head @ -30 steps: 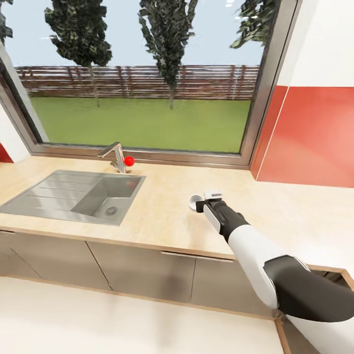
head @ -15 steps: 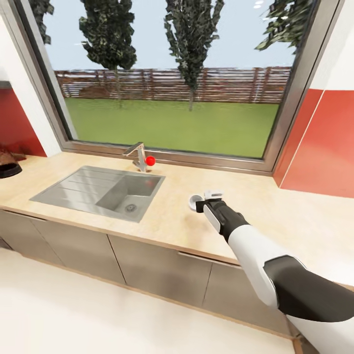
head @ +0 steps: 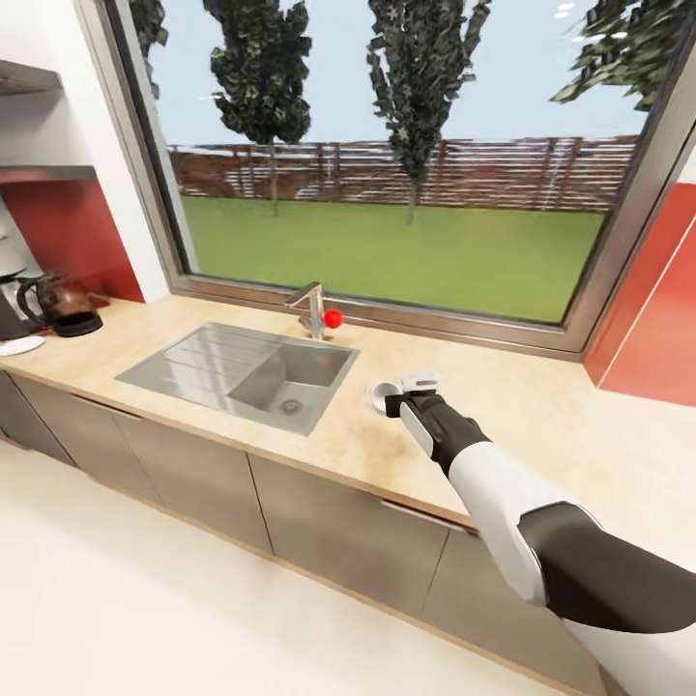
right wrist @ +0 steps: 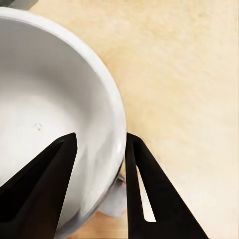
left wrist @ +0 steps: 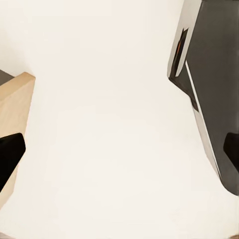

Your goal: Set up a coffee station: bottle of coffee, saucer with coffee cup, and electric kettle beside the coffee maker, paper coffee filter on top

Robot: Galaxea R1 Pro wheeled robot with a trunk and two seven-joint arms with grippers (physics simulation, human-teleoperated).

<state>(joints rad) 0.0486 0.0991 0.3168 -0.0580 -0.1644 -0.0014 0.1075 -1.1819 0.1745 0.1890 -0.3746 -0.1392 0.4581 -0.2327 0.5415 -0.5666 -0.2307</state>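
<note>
Coffee cup [right wrist: 55,114] mouth toward right pincer [right wrist: 99,149]

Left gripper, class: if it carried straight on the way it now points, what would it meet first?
Probably the pale floor ahead, though depth is unclear. A wooden edge and a dark panel flank the path.
</note>
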